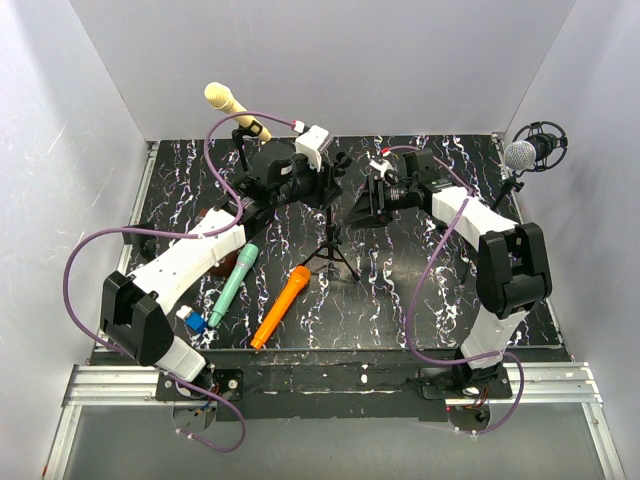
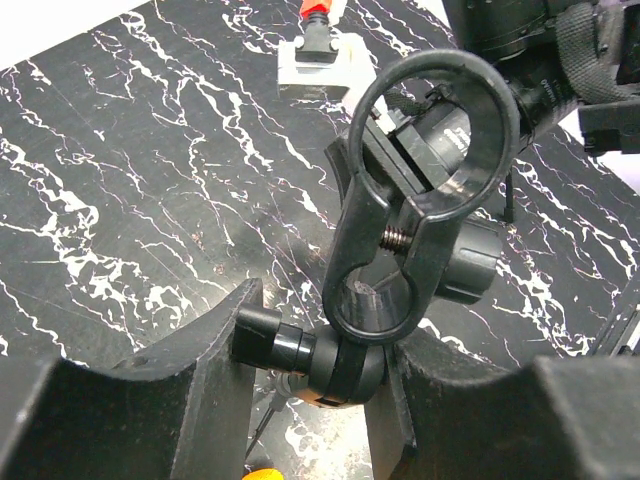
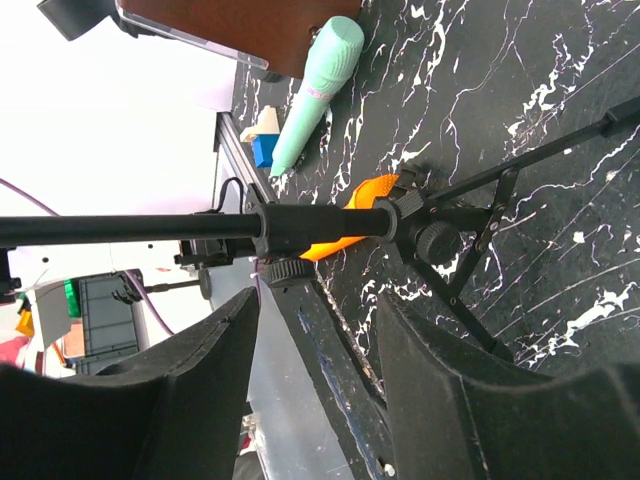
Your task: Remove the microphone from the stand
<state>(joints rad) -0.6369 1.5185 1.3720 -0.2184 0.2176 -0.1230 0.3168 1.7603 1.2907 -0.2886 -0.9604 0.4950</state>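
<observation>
Pinching the swivel joint (image 2: pixel 340 365) under the clip ring (image 2: pixel 440 130), left fingers (image 2: pixel 200 385) hold the stand (image 1: pixel 330 255); right fingers (image 3: pixel 450 380) are spread beside its pole (image 3: pixel 150 227). Ring is empty. Orange microphone (image 1: pixel 282 306) lies on counter (image 1: pixel 380 300) beside tripod legs. Likely rigid, light, smooth: grasp mid-barrel.

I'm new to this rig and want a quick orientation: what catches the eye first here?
Both arms meet at a small tripod stand mid-table: the left gripper is shut on its empty clip, the right gripper open beside the pole. An orange microphone and a teal microphone lie flat left of it. A yellow microphone at back left and a silver microphone at back right sit on other stands.
</observation>
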